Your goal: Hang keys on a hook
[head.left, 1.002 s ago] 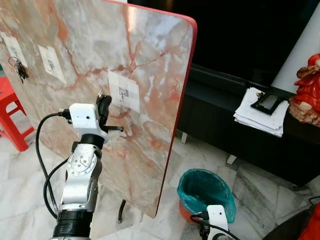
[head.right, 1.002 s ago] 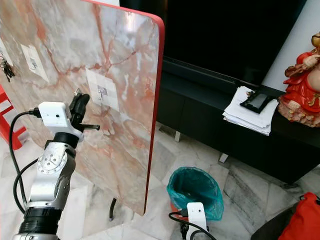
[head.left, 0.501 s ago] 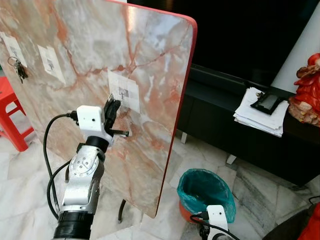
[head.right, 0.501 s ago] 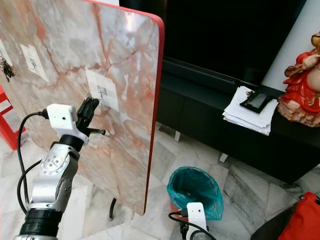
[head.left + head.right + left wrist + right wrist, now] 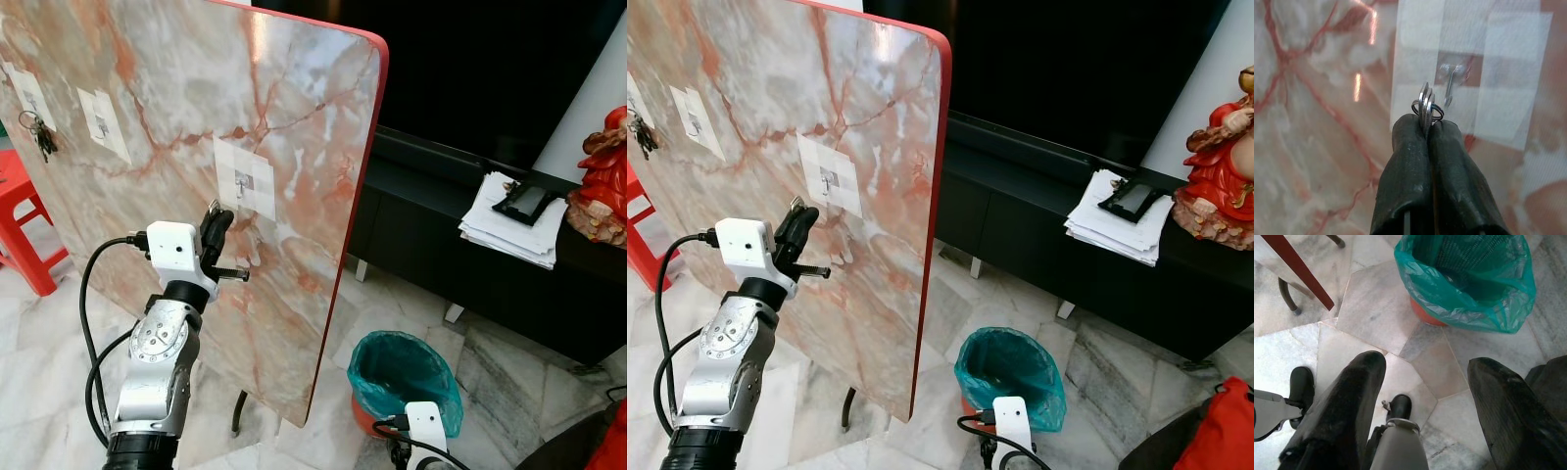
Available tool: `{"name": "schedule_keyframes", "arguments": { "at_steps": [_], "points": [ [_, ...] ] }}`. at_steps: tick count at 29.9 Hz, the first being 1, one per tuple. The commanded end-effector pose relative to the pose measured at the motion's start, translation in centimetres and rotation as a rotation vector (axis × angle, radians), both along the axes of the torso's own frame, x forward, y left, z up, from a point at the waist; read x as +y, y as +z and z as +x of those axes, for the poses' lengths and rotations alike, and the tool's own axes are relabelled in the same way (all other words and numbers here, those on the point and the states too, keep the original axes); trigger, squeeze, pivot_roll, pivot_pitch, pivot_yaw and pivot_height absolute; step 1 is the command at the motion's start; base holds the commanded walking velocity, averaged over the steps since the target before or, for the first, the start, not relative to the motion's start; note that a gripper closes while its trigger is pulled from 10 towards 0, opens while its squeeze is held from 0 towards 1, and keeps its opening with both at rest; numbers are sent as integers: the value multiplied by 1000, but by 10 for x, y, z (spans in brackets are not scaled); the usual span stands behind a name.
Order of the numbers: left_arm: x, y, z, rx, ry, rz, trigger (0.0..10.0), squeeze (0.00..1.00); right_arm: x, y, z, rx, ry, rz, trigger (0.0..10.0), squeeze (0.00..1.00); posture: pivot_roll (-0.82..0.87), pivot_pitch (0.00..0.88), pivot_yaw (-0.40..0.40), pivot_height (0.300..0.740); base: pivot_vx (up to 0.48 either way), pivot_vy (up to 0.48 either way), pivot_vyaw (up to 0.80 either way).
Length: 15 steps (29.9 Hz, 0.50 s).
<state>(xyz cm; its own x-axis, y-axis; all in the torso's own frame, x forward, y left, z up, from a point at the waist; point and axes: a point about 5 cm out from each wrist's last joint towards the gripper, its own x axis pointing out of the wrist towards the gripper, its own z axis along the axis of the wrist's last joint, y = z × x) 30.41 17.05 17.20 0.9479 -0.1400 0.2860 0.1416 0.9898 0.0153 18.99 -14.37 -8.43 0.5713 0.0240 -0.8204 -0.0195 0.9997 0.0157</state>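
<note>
My left gripper (image 5: 214, 221) is shut on a small bunch of keys (image 5: 1425, 106), whose silver rings stick out past the fingertips (image 5: 1442, 134). It is raised in front of the upright marble board (image 5: 176, 117), just below and left of a small metal hook (image 5: 240, 182) taped on a white patch (image 5: 245, 180). In the left wrist view the hook (image 5: 1450, 83) sits close beyond the key rings, apart from them. Another key bunch (image 5: 39, 135) hangs on a hook at the board's far left. My right gripper (image 5: 1425, 382) hangs low and open above the floor.
A teal-lined waste bin (image 5: 404, 377) stands on the marble floor right of the board. A dark low cabinet (image 5: 470, 264) carries a stack of papers (image 5: 509, 225) and a red figurine (image 5: 602, 176). A red stool (image 5: 22, 230) stands at the left.
My left gripper first moved right and slightly down toward the hook patch, then pulled back a little to the left and lower. The keys stay pinched. The right arm is still.
</note>
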Motion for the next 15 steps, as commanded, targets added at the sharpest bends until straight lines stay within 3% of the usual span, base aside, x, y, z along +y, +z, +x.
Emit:
{"name": "schedule_keyframes", "arguments": {
  "at_steps": [1, 15],
  "points": [
    [-6, 8, 3, -23, -28, -10, 10000, 0, -3, -1, -3, 9, -6, -4, 10000, 0, 45, 0, -98, 740, 0, 0, 0],
    [-14, 15, 14, -38, -56, -12, 10000, 0, -3, -2, -4, 11, -9, -2, 10000, 0, 41, 0, -94, 740, 0, 0, 0]
  ]
}}
